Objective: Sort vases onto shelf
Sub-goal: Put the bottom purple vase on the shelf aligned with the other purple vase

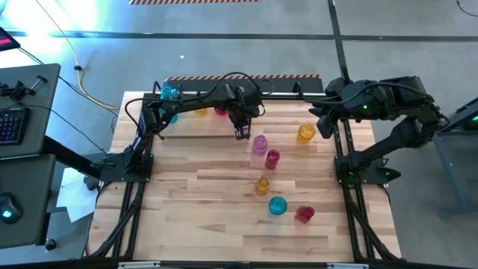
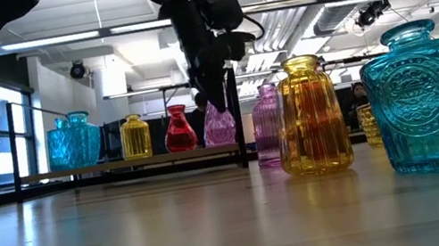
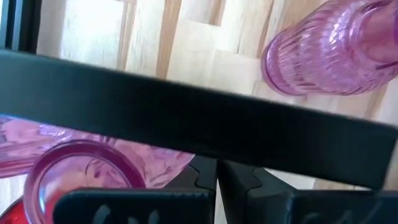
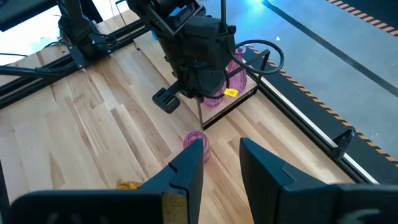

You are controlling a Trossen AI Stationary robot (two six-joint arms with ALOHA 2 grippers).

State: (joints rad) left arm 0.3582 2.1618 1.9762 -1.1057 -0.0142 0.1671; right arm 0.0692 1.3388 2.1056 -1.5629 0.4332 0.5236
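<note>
Vases (image 1: 259,144) dot our desk (image 1: 187,217); left pincer (image 1: 243,134) pressed together by shelf (image 1: 196,133), right pincer (image 1: 326,128) spread, empty, at three o'clock

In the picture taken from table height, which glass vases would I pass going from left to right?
Cyan vase on the shelf → yellow vase on the shelf → red vase → small pink vase → taller pink vase → amber vase → big cyan vase, nearest the camera.
</note>
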